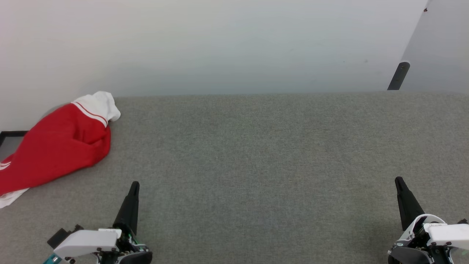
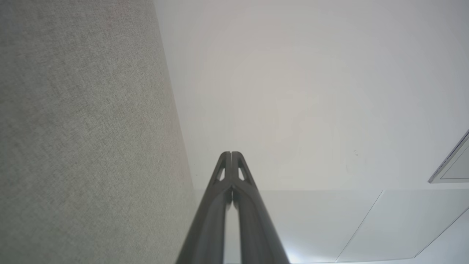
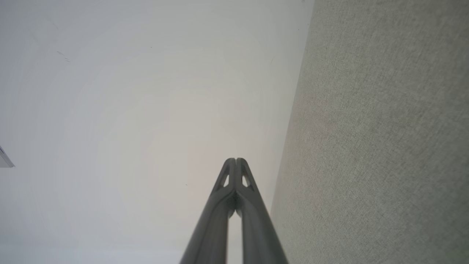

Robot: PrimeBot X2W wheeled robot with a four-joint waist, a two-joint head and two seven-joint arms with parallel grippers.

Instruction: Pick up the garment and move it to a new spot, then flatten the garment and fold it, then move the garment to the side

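1. Head view: the garment [image 1: 58,146] lies bunched at the far left of the gray table [image 1: 256,165], up against the white wall [image 1: 220,44]. Its red body runs off the view's left edge. A white sleeve with red striped trim sits at its far end, touching the wall. The numerals cannot be seen. A black frame [image 1: 11,134] shows just behind the garment at the left edge.
2. Head view: the left gripper [image 1: 135,184] sits at lower left, tip pointing up the view. Its jaws are pressed together and hold nothing. It is near the garment's near edge but apart from it.
3. Head view: the right gripper [image 1: 398,180] sits at lower right, jaws likewise fully closed and empty, well apart from the garment. A dark post [image 1: 398,76] leans at the wall, upper right.
4. Left wrist view: both fingers [image 2: 209,220] meet at the tips with nothing between them. The table cloth fills the left side, with the wall to the right.
5. Right wrist view: both fingers [image 3: 209,227] meet at the tips, gripping nothing. The wall lies to the left and the table to the right.
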